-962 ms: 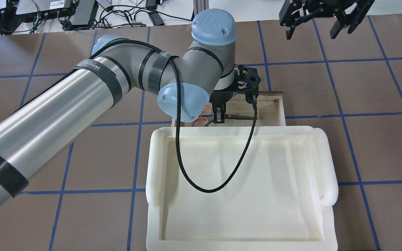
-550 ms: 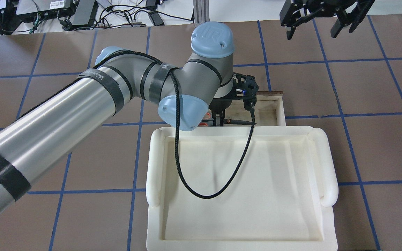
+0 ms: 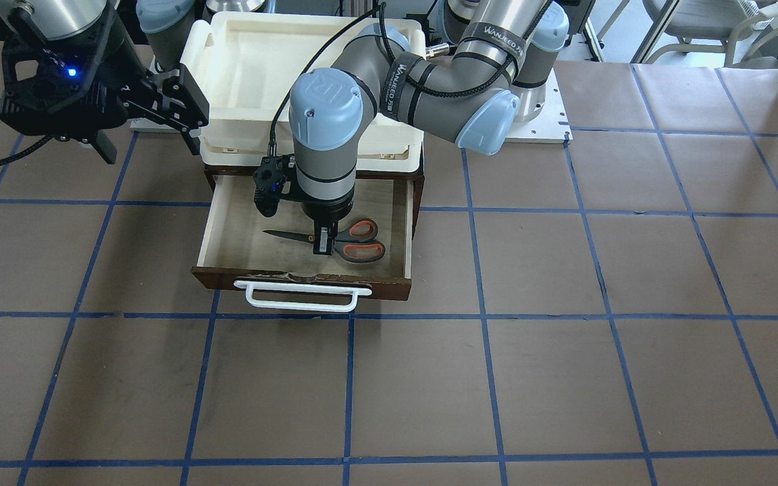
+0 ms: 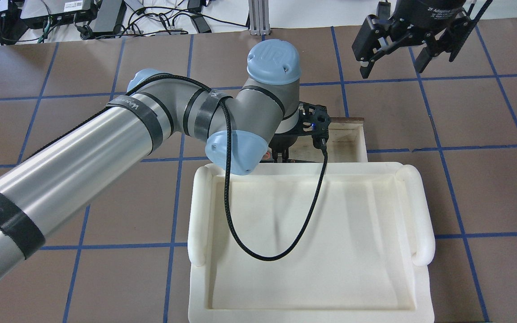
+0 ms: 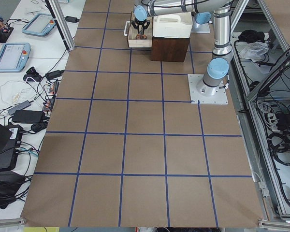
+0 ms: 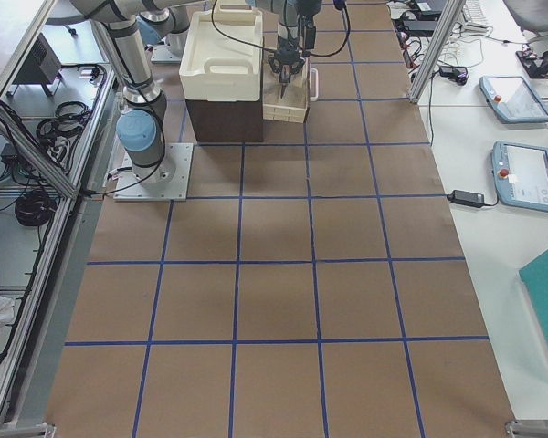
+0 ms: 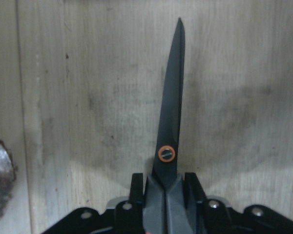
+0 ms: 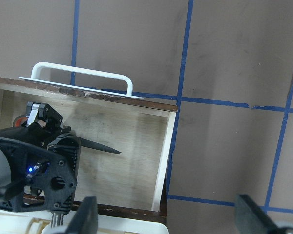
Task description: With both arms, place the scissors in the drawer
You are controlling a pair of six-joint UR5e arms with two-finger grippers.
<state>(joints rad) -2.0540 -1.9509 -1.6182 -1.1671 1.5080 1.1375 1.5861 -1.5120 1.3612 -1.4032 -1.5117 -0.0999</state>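
The drawer (image 3: 240, 236) stands pulled open, with its dark brown front and white bar handle (image 3: 301, 298). My left gripper (image 3: 323, 244) reaches down into it and is shut on the scissors (image 3: 362, 241) near the pivot. The blades point toward the view's left, low over the plywood floor; I cannot tell if they touch it. The left wrist view shows the dark blade (image 7: 171, 122) between the shut fingers (image 7: 136, 190). From overhead the wrist hides most of the left gripper (image 4: 281, 156). My right gripper (image 4: 391, 58) is open and empty, above the table beyond the drawer (image 4: 348, 139).
A cream-white plastic tray (image 4: 198, 215) sits on top of the cabinet, above the drawer, and also shows in the front view (image 3: 308, 152). A black cable (image 4: 240, 233) loops from the left wrist over the tray. Brown table with blue tape lines lies all round.
My left gripper has gone lower into the drawer with the scissors, which are now mostly hidden from overhead. My right gripper has shifted slightly left and nearer to the drawer.
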